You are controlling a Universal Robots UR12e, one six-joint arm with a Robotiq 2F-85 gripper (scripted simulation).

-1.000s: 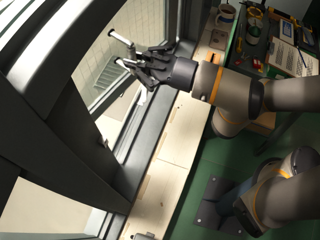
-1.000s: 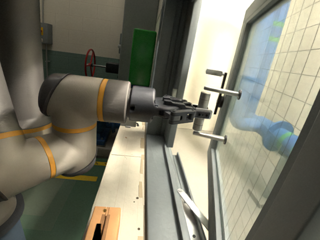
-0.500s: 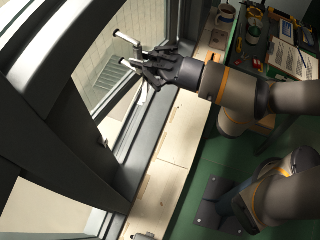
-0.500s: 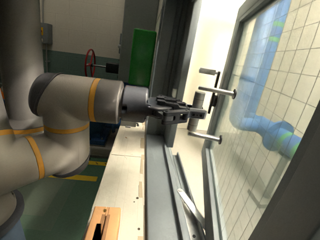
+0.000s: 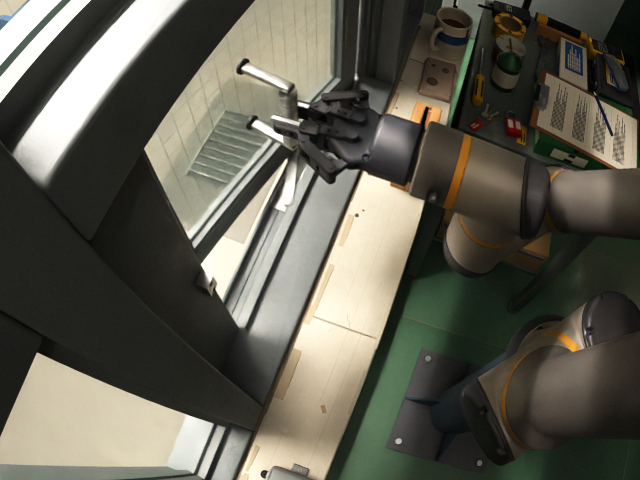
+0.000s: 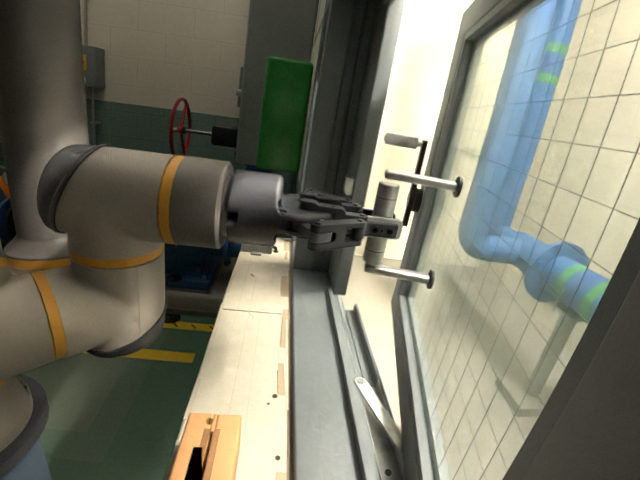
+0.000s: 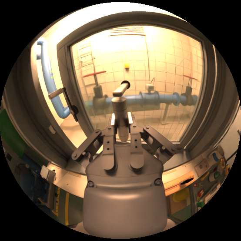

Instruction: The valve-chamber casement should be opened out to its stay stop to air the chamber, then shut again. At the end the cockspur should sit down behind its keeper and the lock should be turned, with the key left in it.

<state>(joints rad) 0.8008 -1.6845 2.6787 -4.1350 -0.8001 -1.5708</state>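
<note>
My gripper (image 7: pixel 120 122) has a finger on each side of the upright grey bar of the casement's pull handle (image 7: pixel 120 112), which stands off the sash on two steel posts (image 6: pixel 421 180). The glazed casement (image 6: pixel 517 248) is swung partly outward from its frame, and the flat stay arm (image 6: pixel 380 405) lies along the sill channel below it. The black cockspur (image 7: pixel 67 101), with its pale grip, sits on the sash stile left of the handle and points up and left. I cannot see the lock or the key.
Behind the glass are a tiled chamber and blue pipework (image 7: pixel 155 99). The grey sill (image 5: pixel 305 268) and a pale bench top (image 5: pixel 356 279) run under my arm. A cluttered table (image 5: pixel 548 67) with a mug, clipboard and tools stands to the right.
</note>
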